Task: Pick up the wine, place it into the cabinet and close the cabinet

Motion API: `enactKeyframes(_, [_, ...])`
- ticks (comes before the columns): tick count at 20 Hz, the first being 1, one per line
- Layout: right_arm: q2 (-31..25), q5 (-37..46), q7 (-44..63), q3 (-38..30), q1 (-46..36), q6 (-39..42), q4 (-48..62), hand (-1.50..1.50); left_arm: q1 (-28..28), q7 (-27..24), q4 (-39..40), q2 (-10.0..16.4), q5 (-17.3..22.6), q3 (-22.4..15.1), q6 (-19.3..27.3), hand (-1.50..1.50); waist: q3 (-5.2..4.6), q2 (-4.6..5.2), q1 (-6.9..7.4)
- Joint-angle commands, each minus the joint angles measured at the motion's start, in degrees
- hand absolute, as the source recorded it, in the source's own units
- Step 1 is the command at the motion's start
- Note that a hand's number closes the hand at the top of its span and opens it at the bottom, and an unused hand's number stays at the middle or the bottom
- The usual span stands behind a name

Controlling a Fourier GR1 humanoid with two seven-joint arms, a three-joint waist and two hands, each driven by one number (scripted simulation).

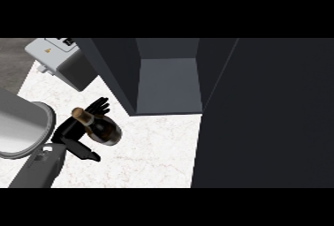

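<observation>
across the right half of the view a dark cabinet door [267, 114] hangs wide, and beside it the cabinet [166, 84] stands open, its grey inner walls and floor showing. below it spreads the white marbled bench [157, 150]. at the left edge lies a large grey rounded shape [20, 128], too cropped to tell what it is; beyond it stands a grey box appliance [65, 59]. the left hand [68, 131] is open, fingers and thumb either side of the wine bottle [105, 129], which is outside the cabinet, over the bench just left of the opening, neck [81, 113] pointing up-left
</observation>
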Motion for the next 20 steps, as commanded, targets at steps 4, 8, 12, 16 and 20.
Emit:
enactKeyframes(4, [0.1,-0.8,0.7,1.4,0.4,0.5,-2.2,-1.5,-0.9,-9.0,7.2,-1.4,0.5,-0.8,-8.6,-1.5,-0.08,0.19,-0.47])
enactKeyframes(8, [0.1,-2.0,2.9,0.9,-0.5,-0.2,-4.1,-1.5,-2.2,-8.0,8.7,-1.2,1.8,-0.9,-11.2,-1.5,-0.13,0.16,-0.83])
enactKeyframes(12, [0.9,-0.5,1.0,0.8,-0.7,-0.4,-0.7,-1.5,-1.4,-9.6,8.9,-3.2,1.8,-2.0,-10.8,-1.5,-0.07,0.14,-0.18])
enactKeyframes(16, [1.4,0.7,-1.1,2.0,1.7,0.2,-2.0,-1.5,-2.8,-10.5,9.6,-2.2,1.8,-2.4,-11.3,-1.5,-0.05,0.13,-0.52])
enactKeyframes(20, [1.2,-0.4,1.8,1.3,-0.8,-0.7,-1.1,-1.5,-4.2,-10.3,9.7,-5.1,1.8,-3.3,-9.9,-1.5,-0.07,0.12,-0.29])
